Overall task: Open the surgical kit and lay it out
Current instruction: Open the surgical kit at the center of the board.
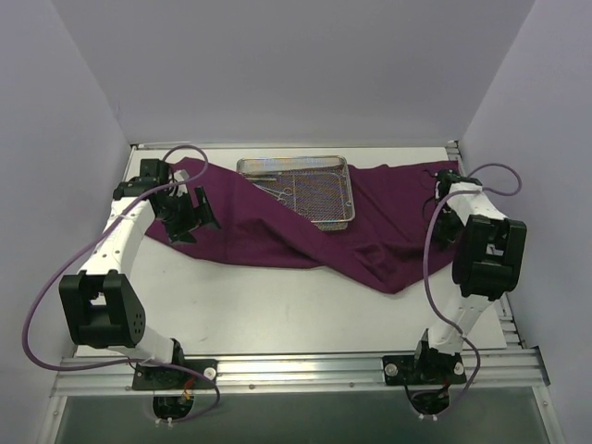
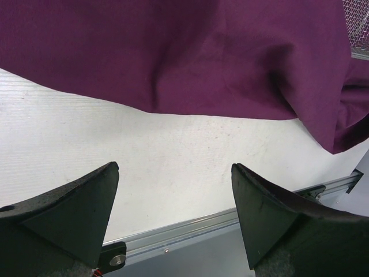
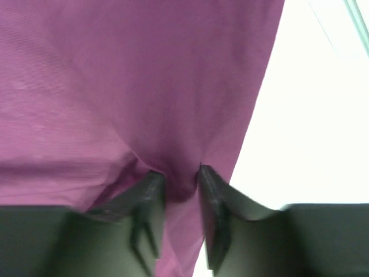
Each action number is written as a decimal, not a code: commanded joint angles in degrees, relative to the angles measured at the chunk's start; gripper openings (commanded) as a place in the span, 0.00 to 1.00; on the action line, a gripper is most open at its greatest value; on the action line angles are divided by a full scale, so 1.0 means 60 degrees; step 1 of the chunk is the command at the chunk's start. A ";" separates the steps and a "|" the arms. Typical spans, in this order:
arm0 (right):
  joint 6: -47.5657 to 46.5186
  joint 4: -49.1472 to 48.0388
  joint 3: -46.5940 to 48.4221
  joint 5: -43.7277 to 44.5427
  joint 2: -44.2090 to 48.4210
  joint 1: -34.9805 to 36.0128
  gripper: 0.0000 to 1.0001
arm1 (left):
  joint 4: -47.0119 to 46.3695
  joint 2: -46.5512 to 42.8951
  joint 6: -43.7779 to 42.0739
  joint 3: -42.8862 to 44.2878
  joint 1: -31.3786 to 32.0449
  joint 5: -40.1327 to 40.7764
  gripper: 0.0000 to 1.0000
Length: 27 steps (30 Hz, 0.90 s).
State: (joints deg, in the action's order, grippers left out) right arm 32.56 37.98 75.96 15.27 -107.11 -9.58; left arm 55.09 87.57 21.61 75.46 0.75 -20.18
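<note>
The dark purple cloth wrap (image 1: 370, 231) lies spread and rumpled across the back of the table. On it stands the silver wire-mesh tray (image 1: 291, 162), with thin silver instruments (image 1: 282, 190) inside. My right gripper (image 1: 444, 199) is at the cloth's right end. In the right wrist view its fingers (image 3: 153, 190) pinch a bunched fold of the cloth (image 3: 127, 75), so the right gripper (image 3: 181, 176) is shut on it. My left gripper (image 1: 190, 217) hovers over the cloth's left edge. The left gripper (image 2: 176, 173) is wide open and holds nothing, with the cloth (image 2: 173, 52) beyond it.
White tabletop (image 1: 277, 305) stretches in front of the cloth. An aluminium rail (image 2: 202, 228) runs along the near table edge. White walls enclose the left, right and back. A corner of the mesh tray (image 2: 358, 23) shows at the top right of the left wrist view.
</note>
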 commanded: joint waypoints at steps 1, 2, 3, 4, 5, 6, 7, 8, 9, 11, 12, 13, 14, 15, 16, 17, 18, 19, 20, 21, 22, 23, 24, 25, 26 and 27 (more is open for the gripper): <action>0.0155 0.0716 -0.0704 0.0078 0.0727 -0.0613 0.19 | -0.0099 -0.0313 -0.0100 0.0314 -0.0052 -0.0283 0.88; 0.0141 0.0731 -0.0881 -0.0096 0.0916 -0.0774 0.09 | -0.0114 -0.0327 -0.0085 0.0285 -0.0052 -0.0298 0.88; 0.0111 0.0717 -0.1086 -0.0272 0.1005 -0.1182 0.02 | -0.0143 -0.0327 -0.0085 0.0212 -0.0052 -0.0356 0.88; 0.0053 0.0731 -0.1277 -0.0419 0.1078 -0.1403 0.00 | -0.0173 -0.0327 -0.0085 0.0182 -0.0052 -0.0342 0.88; 0.0038 0.0833 -0.1641 -0.0565 0.1297 -0.1667 0.00 | -0.0187 -0.0356 -0.0042 0.0138 -0.0052 -0.0313 0.88; 0.0023 0.0877 -0.1819 -0.0639 0.1458 -0.1916 0.00 | -0.0188 -0.0342 -0.0041 0.0109 -0.0052 -0.0197 0.88; -0.0020 0.0950 -0.1980 -0.0684 0.1634 -0.2426 0.00 | -0.0144 -0.0342 -0.0027 0.0094 -0.0052 -0.0123 0.88; -0.0079 0.1125 -0.2243 -0.0699 0.2071 -0.2677 0.00 | -0.0115 -0.0357 -0.0012 0.0065 -0.0052 -0.0050 0.89; -0.0108 0.1243 -0.2362 -0.0757 0.2322 -0.2912 0.00 | -0.0114 -0.0386 -0.0012 0.0050 -0.0052 0.0038 0.89; -0.0254 0.1724 -0.2581 -0.0801 0.3052 -0.3426 0.02 | -0.0100 -0.0415 -0.0041 -0.0008 -0.0052 0.0170 0.91; -0.0270 0.1872 -0.2626 -0.1077 0.3289 -0.3500 0.11 | -0.0085 -0.0444 -0.0041 -0.0023 -0.0052 0.0200 0.91; -0.0255 0.1990 -0.2612 -0.1442 0.3509 -0.3500 0.21 | -0.0027 -0.0430 -0.0041 -0.0038 -0.0067 0.0287 0.92; -0.0197 0.2136 -0.2554 -0.1866 0.3873 -0.3239 0.42 | -0.0012 -0.0459 -0.0041 -0.0038 -0.0067 0.0331 0.92; -0.0008 0.2224 -0.2336 -0.2074 0.4037 -0.2976 0.53 | 0.0003 -0.0503 -0.0012 -0.0052 -0.0067 0.0361 0.92; 0.0110 0.2225 -0.2188 -0.2424 0.4212 -0.2654 0.67 | 0.0017 -0.0518 0.0002 -0.0067 -0.0067 0.0390 0.92; 0.0184 0.2022 -0.1969 -0.2442 0.4228 -0.1694 0.72 | 0.0032 -0.0547 0.0061 -0.0067 -0.0082 0.0463 0.92; 0.0271 0.1933 -0.1242 -0.2442 0.4127 -0.1089 0.80 | 0.0018 -0.0547 0.0076 -0.0038 -0.0082 0.0478 0.92; 0.0301 0.1932 -0.0742 -0.2036 0.3967 -0.0445 0.88 | 0.0075 -0.0547 0.0090 -0.0009 -0.0082 0.0493 0.92; 0.0273 0.2034 -0.0215 -0.1713 0.3486 0.0185 0.90 | 0.0134 -0.0518 0.0148 0.0093 -0.0082 0.0508 0.92; 0.0055 0.1991 0.0313 -0.1536 0.3192 0.1235 0.91 | 0.0178 -0.0489 0.0164 0.0138 -0.0082 0.0508 0.92; -0.0165 0.1846 0.1275 -0.1505 0.2739 0.1666 0.92 | 0.0280 -0.0489 0.0193 0.0181 -0.0067 0.0537 0.92; -0.0472 0.1163 0.1662 -0.1838 0.2575 0.2149 0.92 | 0.0325 -0.0503 0.0266 0.0196 -0.0067 0.0566 0.92; -0.0779 0.0735 0.1999 -0.2160 0.2385 0.2923 0.92 | 0.0383 -0.0576 0.0295 0.0168 -0.0082 0.0581 0.92; -0.1159 0.0340 0.2582 -0.2468 0.1948 0.3249 0.91 | 0.0427 -0.0605 0.0325 0.0167 -0.0067 0.0581 0.92; -0.1265 -0.0549 0.2791 -0.3646 0.1726 0.3499 0.91 | 0.0442 -0.0736 0.0412 0.0167 -0.0082 0.0610 0.92; -0.1382 -0.1036 0.2996 -0.4339 0.1434 0.3850 0.90 | 0.0442 -0.0810 0.0442 0.0124 -0.0082 0.0639 0.92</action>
State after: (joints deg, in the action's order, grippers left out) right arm 28.80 38.74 90.28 -0.45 -95.48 9.69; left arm 56.42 86.35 22.98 75.18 0.64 -17.32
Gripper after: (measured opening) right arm 0.907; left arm 0.918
